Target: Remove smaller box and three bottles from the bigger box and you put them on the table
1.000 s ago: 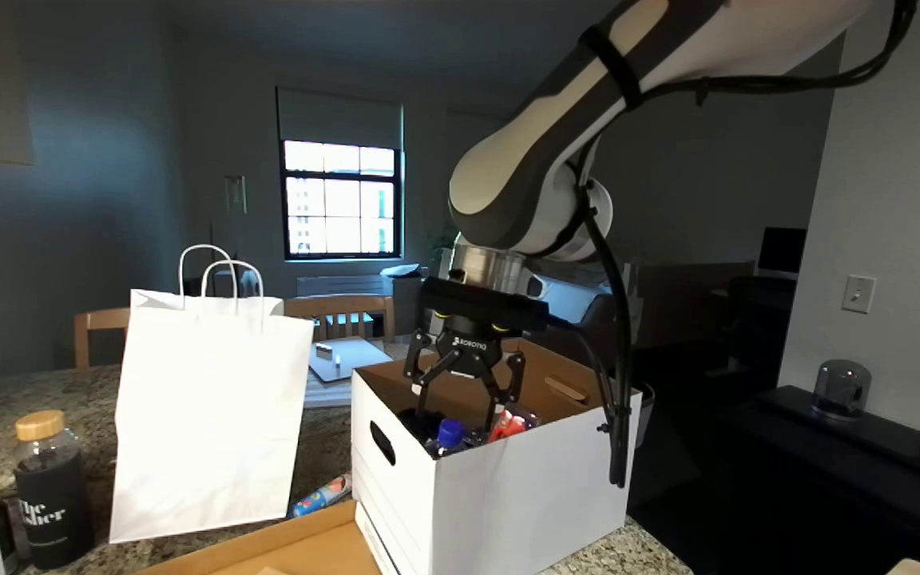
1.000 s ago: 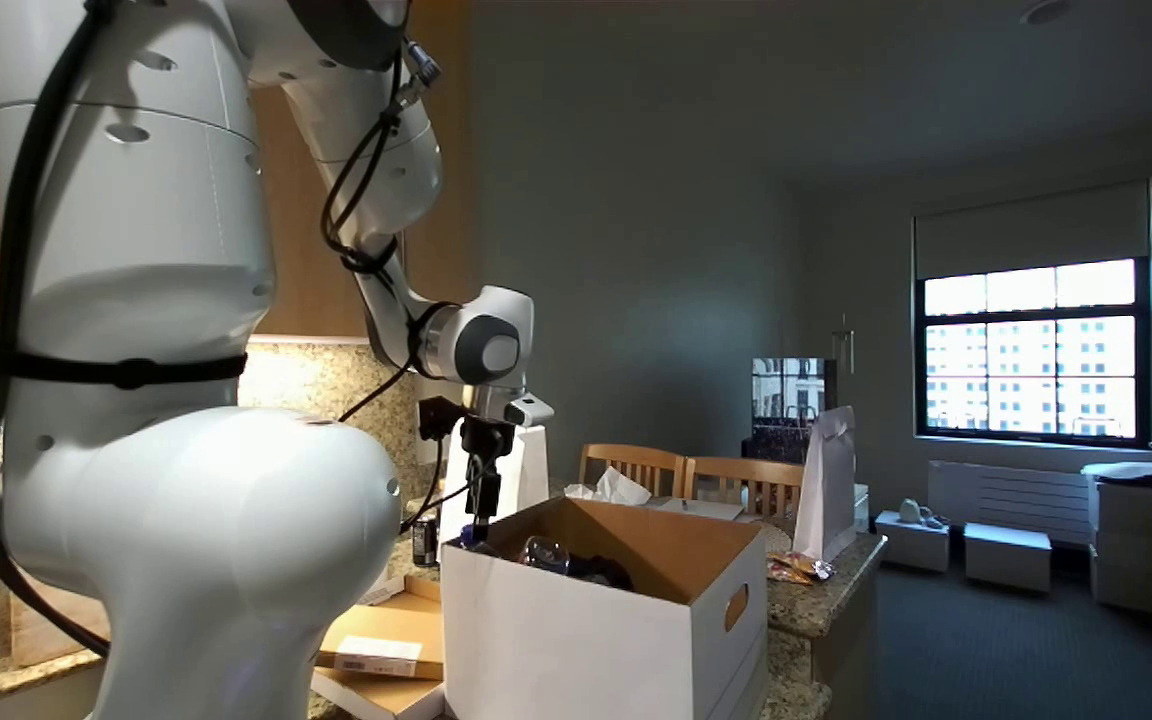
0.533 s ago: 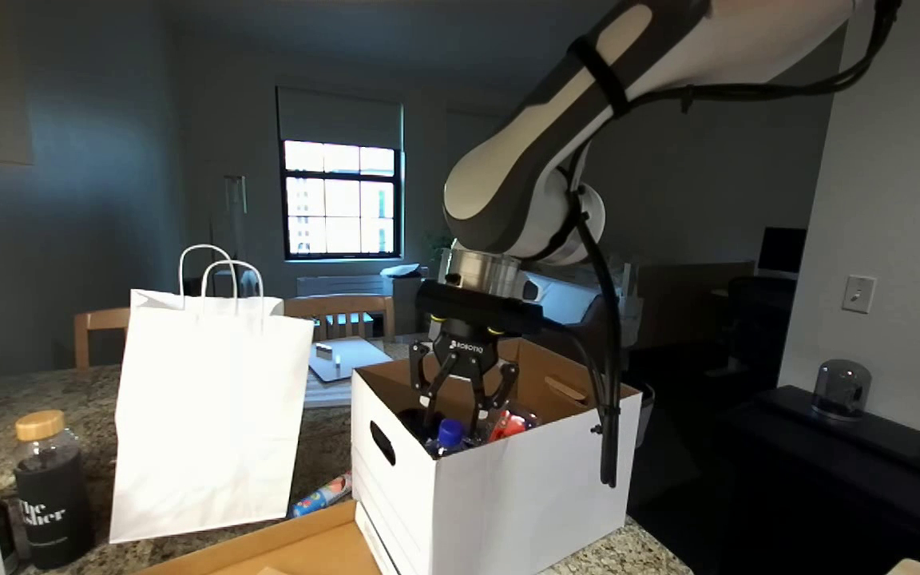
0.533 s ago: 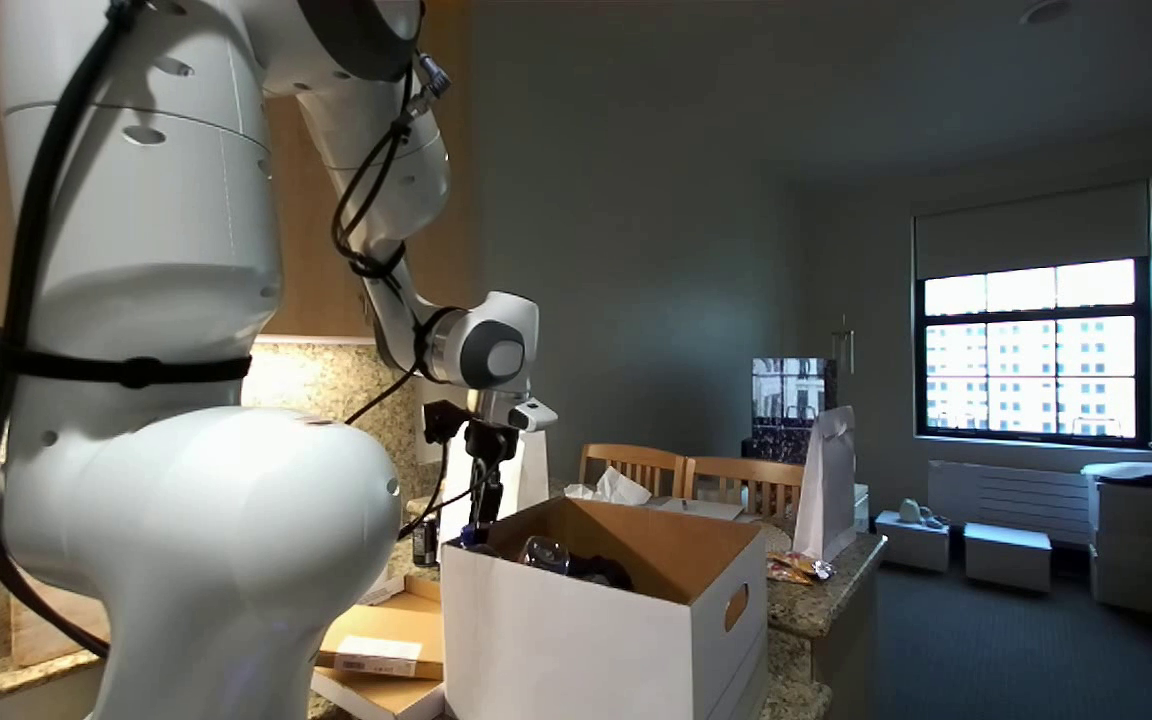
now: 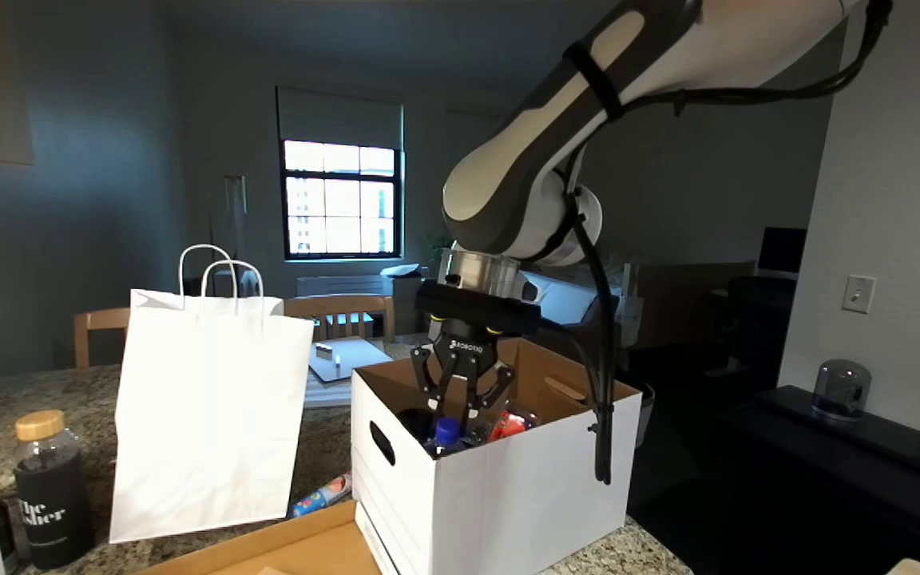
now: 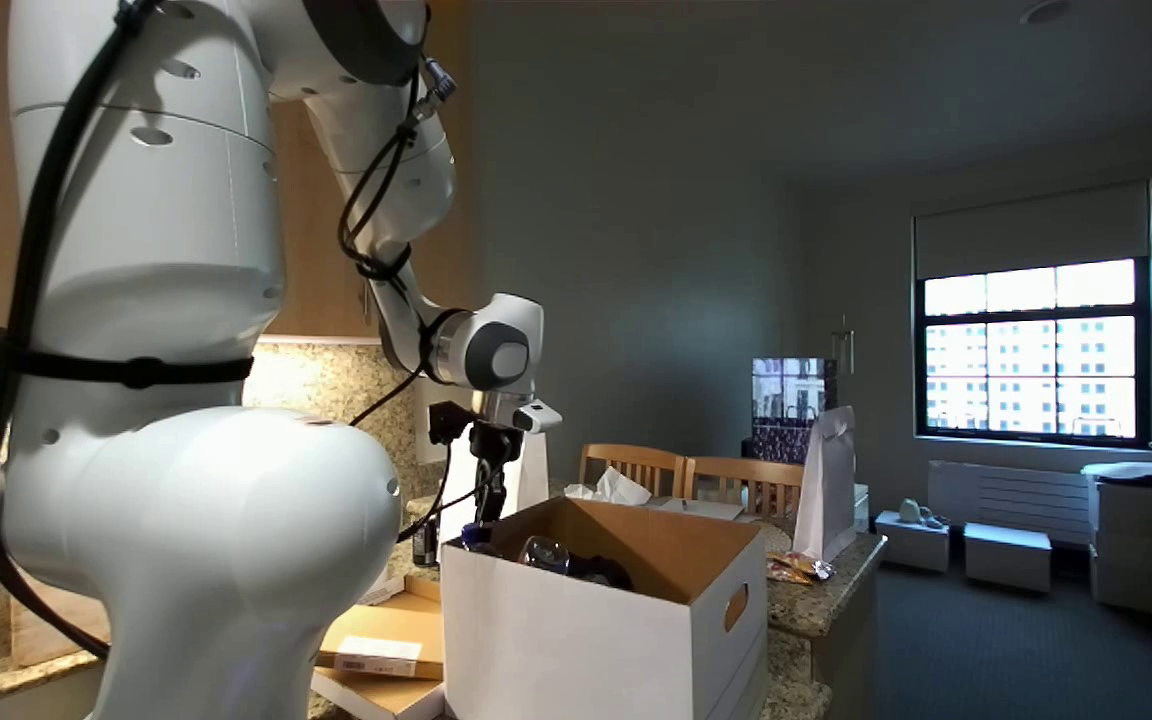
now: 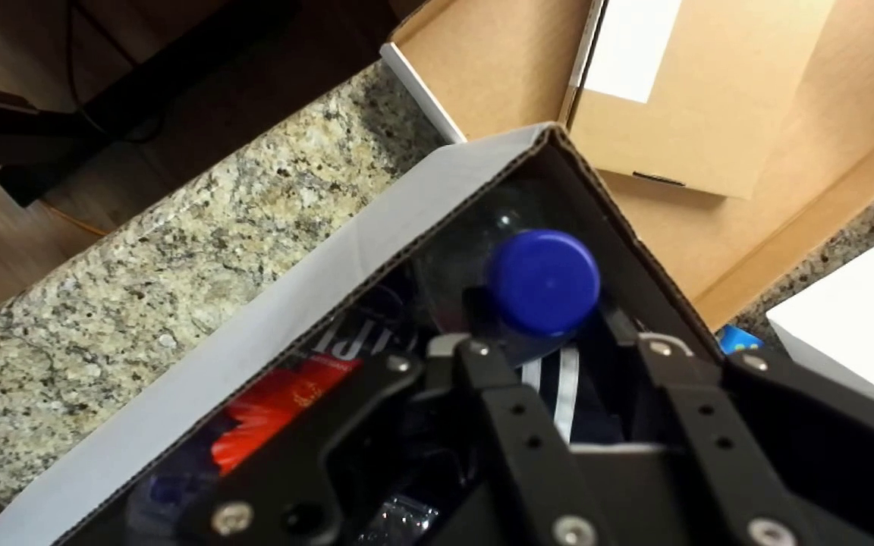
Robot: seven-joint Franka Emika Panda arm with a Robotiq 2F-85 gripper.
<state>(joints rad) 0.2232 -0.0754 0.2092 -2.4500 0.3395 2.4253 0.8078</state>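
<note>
One clear plastic bottle with a blue cap [image 7: 545, 282] sits between the tips of my black two-finger pincer [image 7: 548, 315] in the wrist view, in a corner of the large white cardboard carton [image 7: 255, 341]. Long axis looks near upright, so I'd lift straight up. Fingers stand apart around it; can't tell if they bite. Red-labelled clear bottle [image 7: 278, 417] along the same wall. Speckled stone counter [image 7: 179, 280] underneath, likely my put-down spot.

In an exterior view the cap is just camera-side of my fingertips; white paper bag [image 5: 212, 415] near, bright window [image 5: 340, 200], dim light otherwise.

In an exterior view the cap shows at the carton's rim, wooden chairs [image 6: 746, 467] behind.
</note>
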